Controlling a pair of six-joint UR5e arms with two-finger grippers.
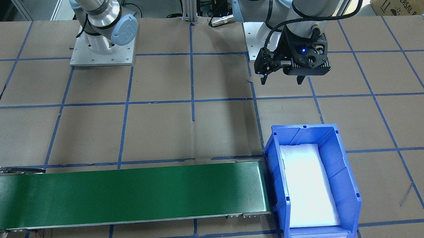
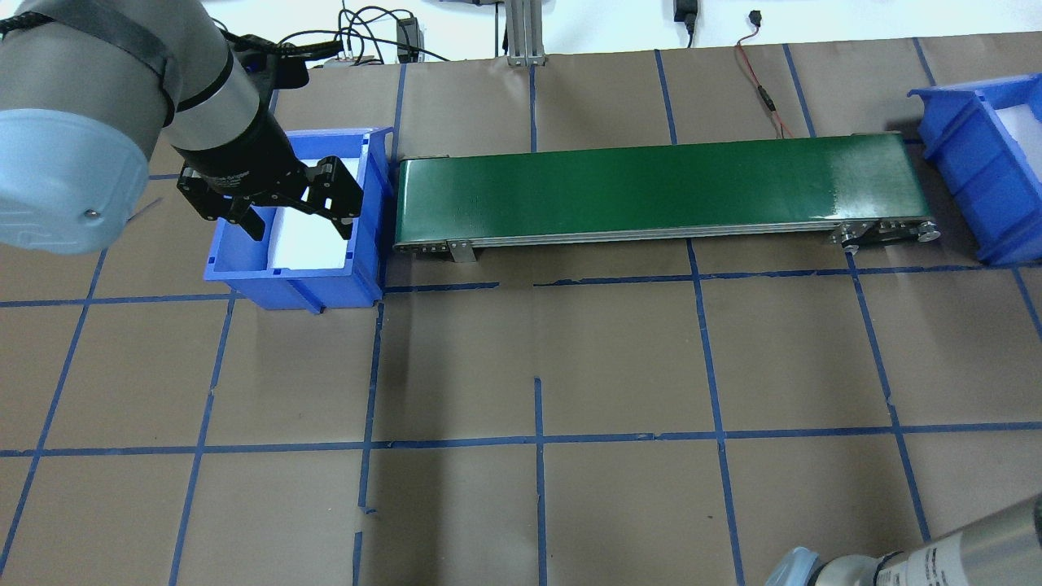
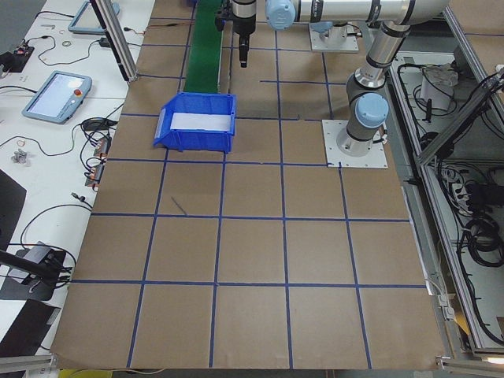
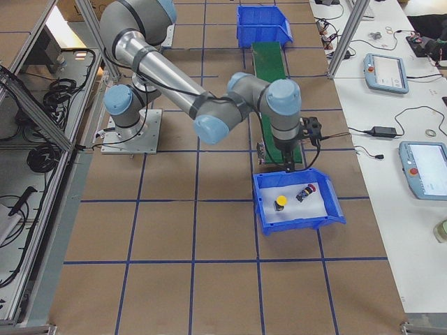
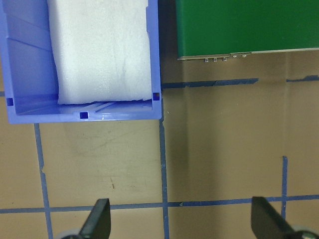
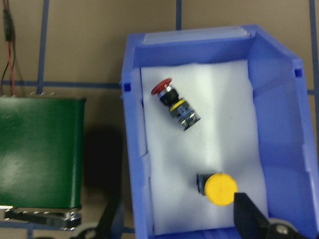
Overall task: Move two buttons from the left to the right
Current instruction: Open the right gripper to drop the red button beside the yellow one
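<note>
- Where does the right gripper [image 6: 179, 221] stand?
- Over the right blue bin [image 6: 279, 149], fingers spread wide and holding nothing. Both buttons lie on the white foam [image 6: 224, 114] inside.
- How do they point?
- In the wrist view, the red button [image 6: 175, 105] is on its side, with its long axis diagonal, cap upper left and base lower right. The yellow button [image 6: 218, 188] is tipped, with its cap towards the camera and its dark base on the green belt [image 6: 40, 149] side.
- And the left gripper [image 5: 182, 221]?
- Spread apart and empty, over the table [image 5: 99, 159] near the left bin [image 5: 119, 115].
</note>
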